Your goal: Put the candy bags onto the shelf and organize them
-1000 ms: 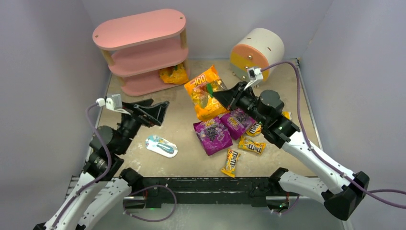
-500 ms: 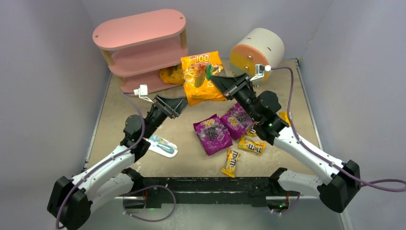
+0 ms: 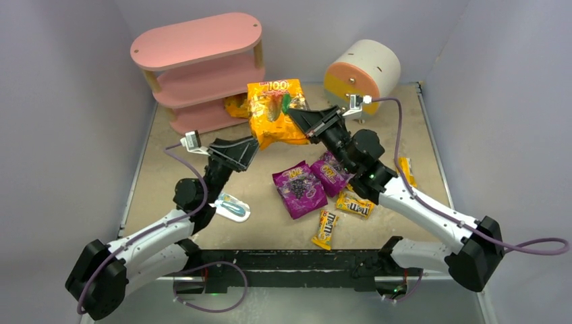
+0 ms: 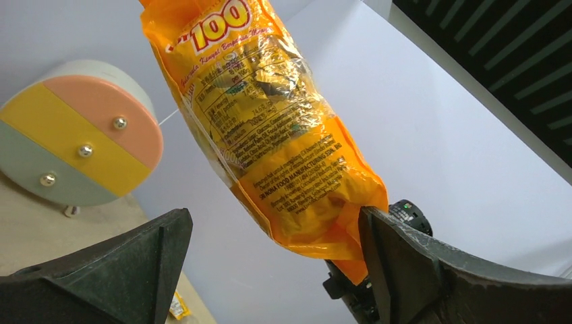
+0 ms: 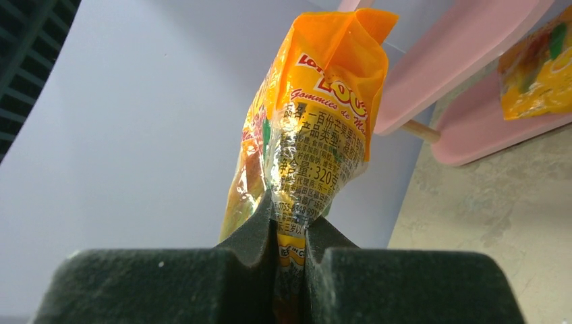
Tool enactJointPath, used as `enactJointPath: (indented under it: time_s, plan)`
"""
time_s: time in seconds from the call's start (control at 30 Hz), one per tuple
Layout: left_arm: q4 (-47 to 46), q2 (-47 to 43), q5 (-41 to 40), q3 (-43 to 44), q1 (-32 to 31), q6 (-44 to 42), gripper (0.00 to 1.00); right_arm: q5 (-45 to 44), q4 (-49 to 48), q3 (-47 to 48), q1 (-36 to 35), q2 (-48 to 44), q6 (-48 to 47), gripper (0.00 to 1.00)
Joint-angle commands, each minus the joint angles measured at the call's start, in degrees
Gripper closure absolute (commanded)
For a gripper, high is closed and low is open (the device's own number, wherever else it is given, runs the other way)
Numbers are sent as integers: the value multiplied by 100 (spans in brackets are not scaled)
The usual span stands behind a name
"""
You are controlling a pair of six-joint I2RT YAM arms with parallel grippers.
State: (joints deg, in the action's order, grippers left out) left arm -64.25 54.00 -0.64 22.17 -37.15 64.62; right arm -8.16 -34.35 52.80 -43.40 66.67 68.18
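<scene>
My right gripper [image 3: 305, 123] is shut on a large orange-yellow candy bag [image 3: 275, 111] and holds it upright in the air in front of the pink shelf [image 3: 195, 40]. The bag also shows in the right wrist view [image 5: 317, 128], pinched at its lower edge, and in the left wrist view [image 4: 270, 128]. My left gripper [image 3: 241, 150] is open, its jaws spread just below and left of the bag; one finger [image 4: 432, 270] is beside the bag's lower corner. A second orange-yellow bag [image 3: 236, 104] lies on the shelf's bottom tier. Two purple bags [image 3: 299, 190] [image 3: 330, 172] and several small M&M's packs [image 3: 326, 229] lie on the table.
A round cream drum cabinet [image 3: 361, 71] with orange-yellow drawers stands at the back right. A flat light-blue and white packet [image 3: 229, 206] lies near my left arm. Grey walls close in the table on the left, back and right.
My right gripper has raised the orange-yellow bag, already held in the air, a little higher. My left arm has swung in from the left, its open gripper now under the bag.
</scene>
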Motion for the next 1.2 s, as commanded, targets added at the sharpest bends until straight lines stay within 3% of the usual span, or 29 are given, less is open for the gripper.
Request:
enactJointPath:
  time_s: [0.0, 0.07, 0.17, 0.33, 0.6, 0.83, 1.0, 1.17]
  plan:
    - [-217, -589, -87, -153, -170, -391, 0, -1005, -539, 137, 42, -508, -511, 100]
    - [441, -955, -399, -198, -171, -430, 0, -1223, -286, 54, 40, -821, -625, 100]
    - [419, -1168, -521, -333, -171, -409, 0, -953, -388, -10, 42, -1072, -1036, 100]
    - [820, -677, -34, 196, -170, -322, 0, -442, -423, 284, 42, -760, -1128, 100]
    - [-163, 297, 452, 420, -305, -75, 0, -45, -257, 812, 25, -182, -1033, 100]
    - [-590, 476, -121, 265, -399, -103, 0, -45, -605, 517, -361, 32, -670, 100]
    - [-813, 443, -404, 153, -403, -223, 7, -696, -1219, -6, -691, -88, -428, 100]
    - [-672, 403, -652, 166, -399, -313, 15, -236, -1132, 15, -803, 130, -110, 100]
